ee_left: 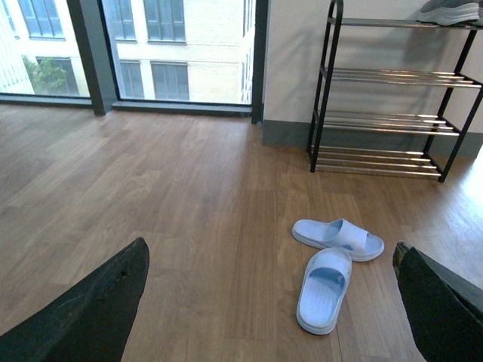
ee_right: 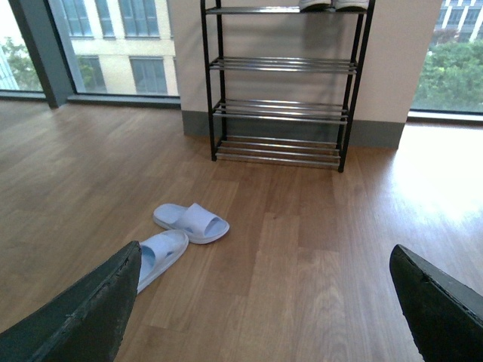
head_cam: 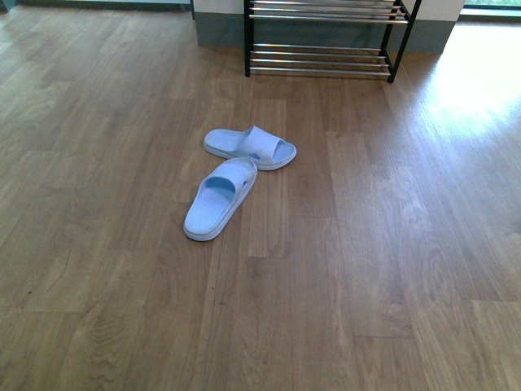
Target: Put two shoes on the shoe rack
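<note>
The two shoes, grey with white soles, rest on the top tier of the shoe rack (ee_left: 377, 75); one (ee_left: 450, 10) shows in the left wrist view, and both (ee_right: 333, 4) show by their lower edges in the right wrist view. The black-framed rack (ee_right: 279, 65) with chrome bars stands against the far wall; only its lower tiers (head_cam: 321, 62) appear in the front view. My left gripper (ee_left: 270, 249) is open and empty above the floor. My right gripper (ee_right: 266, 250) is also open and empty, far from the rack. Neither arm shows in the front view.
A pair of light blue slides lies on the wooden floor in front of the rack: one (head_cam: 250, 147) crosswise, the other (head_cam: 220, 198) pointing toward me. The slides (ee_left: 324, 290) sit between rack and grippers. Large windows (ee_left: 181, 45) line the far wall.
</note>
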